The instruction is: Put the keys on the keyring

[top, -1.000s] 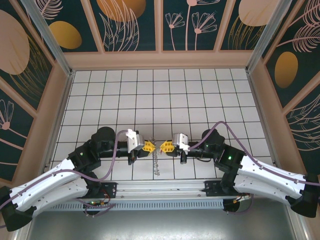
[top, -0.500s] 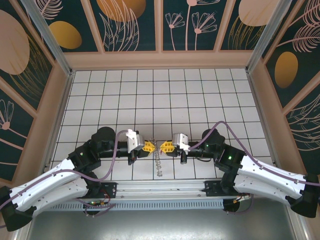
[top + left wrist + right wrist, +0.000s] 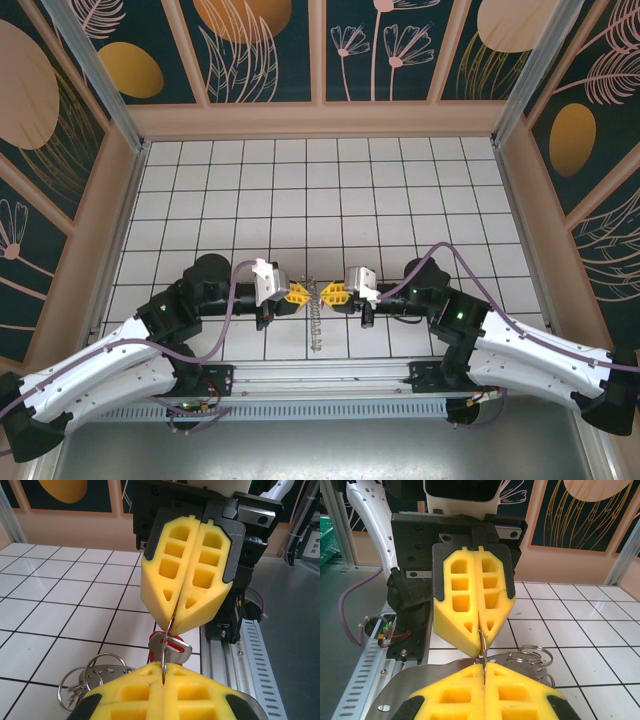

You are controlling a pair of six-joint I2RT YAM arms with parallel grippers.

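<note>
Left hand (image 3: 304, 296), right hand (image 3: 326, 295) on keyring (image 3: 169, 630); red key (image 3: 153, 653) perhaps amid loops (image 3: 100, 675)

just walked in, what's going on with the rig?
Both arms meet tip to tip near the front edge of the table. The left pincer and right pincer are both shut on the thin wire of the keyring. A red key sits at that wire between them; whether it is threaded on is unclear. The ring's small loops hang in the air.

In the left wrist view the red key (image 3: 151, 654) is mostly hidden behind a silver key (image 3: 175, 647). At 6 o'clock the edge crops the left hand (image 3: 164, 668).
</note>
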